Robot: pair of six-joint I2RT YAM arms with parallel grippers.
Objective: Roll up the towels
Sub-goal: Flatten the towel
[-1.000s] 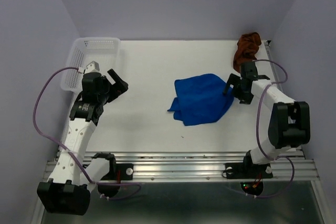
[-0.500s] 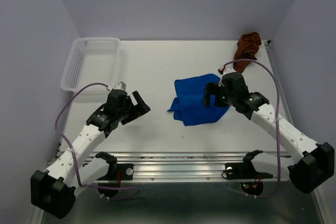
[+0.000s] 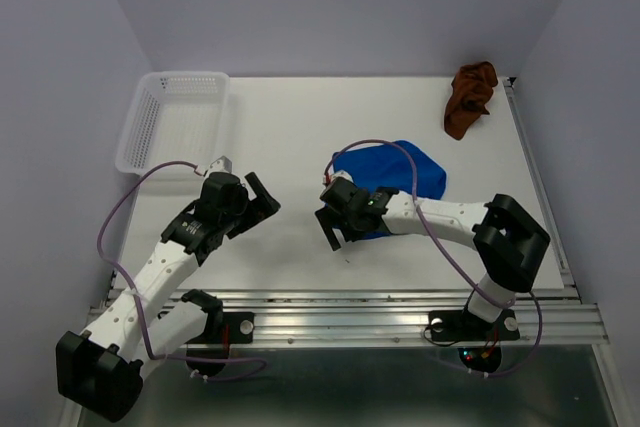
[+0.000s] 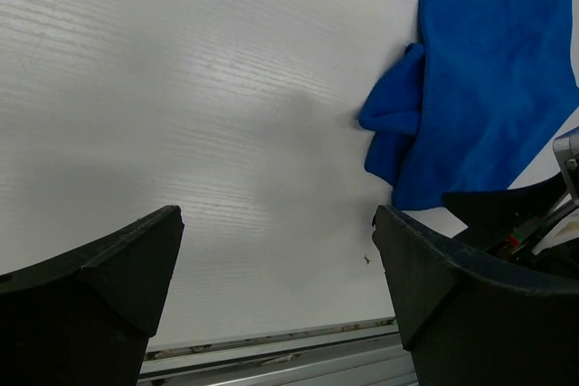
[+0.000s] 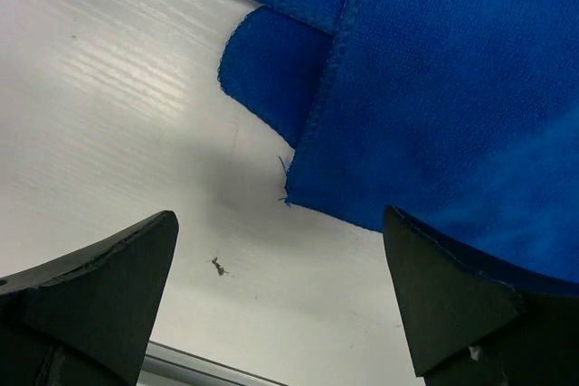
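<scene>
- Right gripper (image 3: 335,229) has swung across to the near-left corner of the blue towel (image 3: 418,171), jaws wide, empty.
- Left gripper (image 3: 262,197) gapes wide over the table (image 3: 290,127).
- Brown towel (image 3: 472,97) lies crumpled far right.

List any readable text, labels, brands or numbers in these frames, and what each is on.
None: no text can be read in any view.
No print or tag shows on the bright blue cloth towel, the rust-brown cloth towel, the white perforated plastic basket or the white table.
The dark speck on the table is a mark, not a character.
</scene>
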